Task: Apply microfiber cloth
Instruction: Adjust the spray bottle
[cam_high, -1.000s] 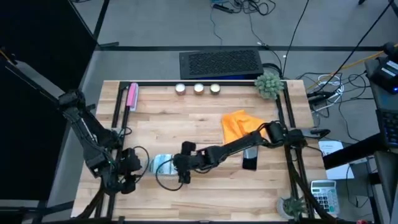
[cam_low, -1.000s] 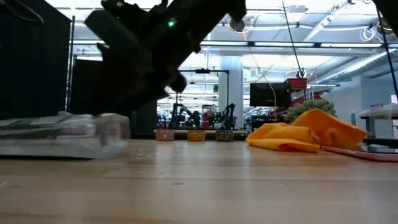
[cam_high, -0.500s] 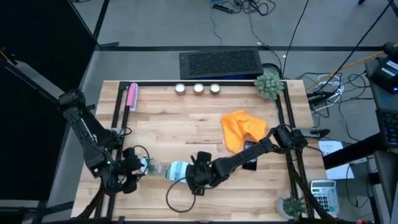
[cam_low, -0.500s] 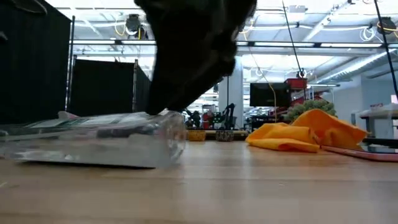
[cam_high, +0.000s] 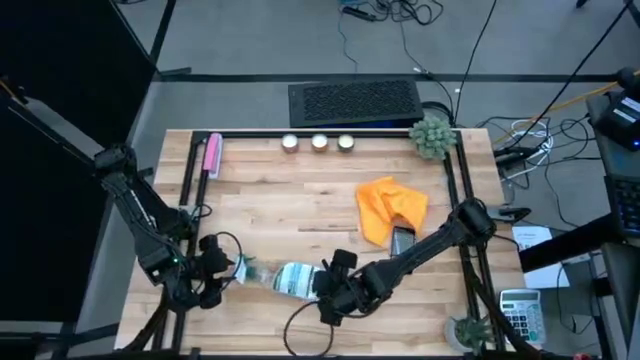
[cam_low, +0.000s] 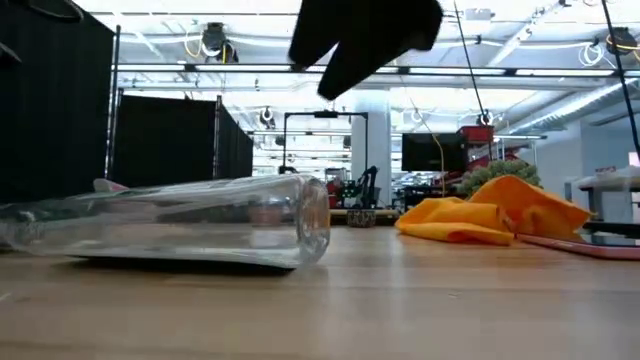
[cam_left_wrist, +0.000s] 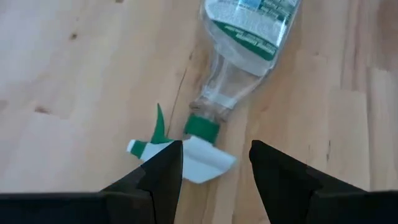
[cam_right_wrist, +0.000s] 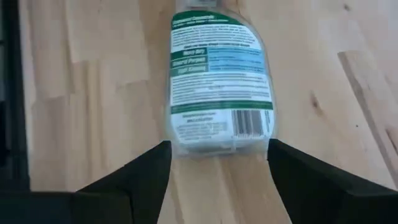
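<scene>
The orange microfiber cloth (cam_high: 385, 205) lies crumpled on the wooden table right of centre, also seen in the low view (cam_low: 490, 215). A black smartphone (cam_high: 403, 240) lies flat at its near edge. A clear spray bottle (cam_high: 285, 278) lies on its side near the front edge. My right gripper (cam_right_wrist: 219, 149) is open just off the bottle's base (cam_right_wrist: 217, 140), raised above the table (cam_low: 365, 40). My left gripper (cam_left_wrist: 216, 149) is open, its fingers on either side of the white and green spray head (cam_left_wrist: 186, 158), not touching it.
A pink stick (cam_high: 212, 155) lies at the far left. Three small candles (cam_high: 319, 142) and a small plant (cam_high: 432, 135) stand along the far edge. A black frame (cam_high: 455, 180) borders the table. Bare wood (cam_high: 290, 210) lies between cloth and left arm.
My right gripper has gone toward the near edge and the right with the bottle, then come off it and risen. The bottle has slid the same way and now lies on its side. My left arm has kept still.
</scene>
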